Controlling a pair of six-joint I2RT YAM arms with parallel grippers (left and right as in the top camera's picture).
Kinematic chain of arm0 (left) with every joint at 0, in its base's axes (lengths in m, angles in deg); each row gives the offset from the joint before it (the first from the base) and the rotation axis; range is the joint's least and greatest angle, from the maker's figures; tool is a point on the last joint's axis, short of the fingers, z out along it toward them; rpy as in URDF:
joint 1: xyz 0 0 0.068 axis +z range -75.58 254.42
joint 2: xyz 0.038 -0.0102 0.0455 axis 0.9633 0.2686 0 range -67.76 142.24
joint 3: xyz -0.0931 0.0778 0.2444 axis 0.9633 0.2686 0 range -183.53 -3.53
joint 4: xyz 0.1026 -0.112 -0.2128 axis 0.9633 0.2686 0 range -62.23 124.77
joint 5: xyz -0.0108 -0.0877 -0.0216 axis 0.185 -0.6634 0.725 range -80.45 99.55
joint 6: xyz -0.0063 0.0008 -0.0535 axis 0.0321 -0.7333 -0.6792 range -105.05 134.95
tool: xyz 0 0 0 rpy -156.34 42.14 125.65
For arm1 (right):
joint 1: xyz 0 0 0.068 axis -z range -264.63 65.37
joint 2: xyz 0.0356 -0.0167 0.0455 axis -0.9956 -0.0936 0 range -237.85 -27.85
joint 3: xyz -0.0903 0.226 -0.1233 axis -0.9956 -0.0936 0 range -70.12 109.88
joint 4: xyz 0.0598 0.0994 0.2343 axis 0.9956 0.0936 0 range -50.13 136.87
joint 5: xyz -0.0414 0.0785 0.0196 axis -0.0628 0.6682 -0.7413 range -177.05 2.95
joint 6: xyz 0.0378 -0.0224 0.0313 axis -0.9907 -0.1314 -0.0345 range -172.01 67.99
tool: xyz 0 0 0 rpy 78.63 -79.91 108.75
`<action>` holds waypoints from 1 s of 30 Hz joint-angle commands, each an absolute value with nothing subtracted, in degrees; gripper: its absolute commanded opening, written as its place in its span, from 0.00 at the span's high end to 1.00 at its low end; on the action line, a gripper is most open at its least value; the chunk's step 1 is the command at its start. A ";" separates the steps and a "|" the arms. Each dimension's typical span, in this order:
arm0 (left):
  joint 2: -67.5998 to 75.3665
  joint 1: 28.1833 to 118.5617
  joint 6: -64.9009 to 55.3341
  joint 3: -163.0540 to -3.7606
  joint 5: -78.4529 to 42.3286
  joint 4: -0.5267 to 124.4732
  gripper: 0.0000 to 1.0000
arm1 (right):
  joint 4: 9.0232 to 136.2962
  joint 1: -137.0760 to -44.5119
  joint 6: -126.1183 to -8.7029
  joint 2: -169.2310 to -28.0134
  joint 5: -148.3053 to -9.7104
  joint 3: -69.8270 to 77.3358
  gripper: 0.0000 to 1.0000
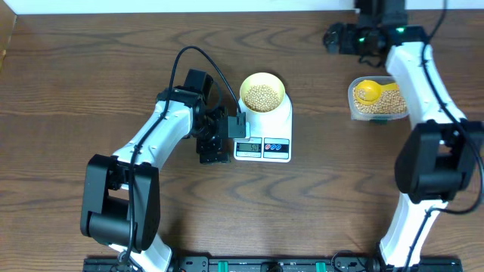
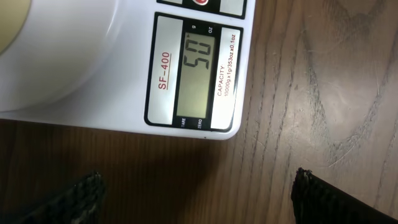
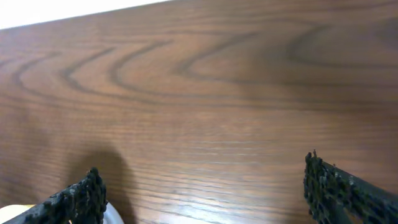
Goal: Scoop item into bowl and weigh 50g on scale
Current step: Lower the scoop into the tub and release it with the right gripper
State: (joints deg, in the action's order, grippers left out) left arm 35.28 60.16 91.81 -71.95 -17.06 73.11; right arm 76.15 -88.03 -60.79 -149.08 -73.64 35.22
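Right, weighing step looks done. The scale (image 1: 262, 143) sits mid-bench with the bowl (image 1: 281, 85) on its platform, and the beans (image 1: 262, 96) fill the bowl's middle. In the left wrist view the display (image 2: 198, 74) reads what looks like 50, so my call is target hit, with no top-up or removal needed.

Left tool (image 2: 196, 202) hovers just beside the scale's display end, jaws wide apart with only bare wood between them, holding nothing. Right tool (image 3: 205, 196) is at the far right of the bench, well apart from the scale, jaws spread and empty too. The yellow scoop (image 1: 368, 91) lies in the clear tub (image 1: 352, 94) on top of the spare beans.

Next move, as I judge it: nothing more than backing both arms off without bumping the scale or bowl, since any knock would shift the reading.

Surface: dark brown wood bench (image 1: 91, 68) with strong grain and no spilled beans that I can see. A pale strip runs along the far edge, and a black rail carries the arm bases at the near edge.
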 commanded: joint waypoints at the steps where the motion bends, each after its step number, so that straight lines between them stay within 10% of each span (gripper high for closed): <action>1: 34.04 60.25 91.79 -71.25 -16.73 73.28 0.02 | 76.06 -89.78 -61.57 -151.88 -75.39 35.06 0.01; 30: 34.04 60.25 91.79 -71.25 -16.71 73.28 0.02 | 73.09 -90.98 -62.69 -158.81 -85.01 35.06 0.01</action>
State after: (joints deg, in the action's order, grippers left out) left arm 35.28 60.16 91.84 -71.95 -17.03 73.11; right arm 73.15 -90.83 -62.08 -158.72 -84.29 35.13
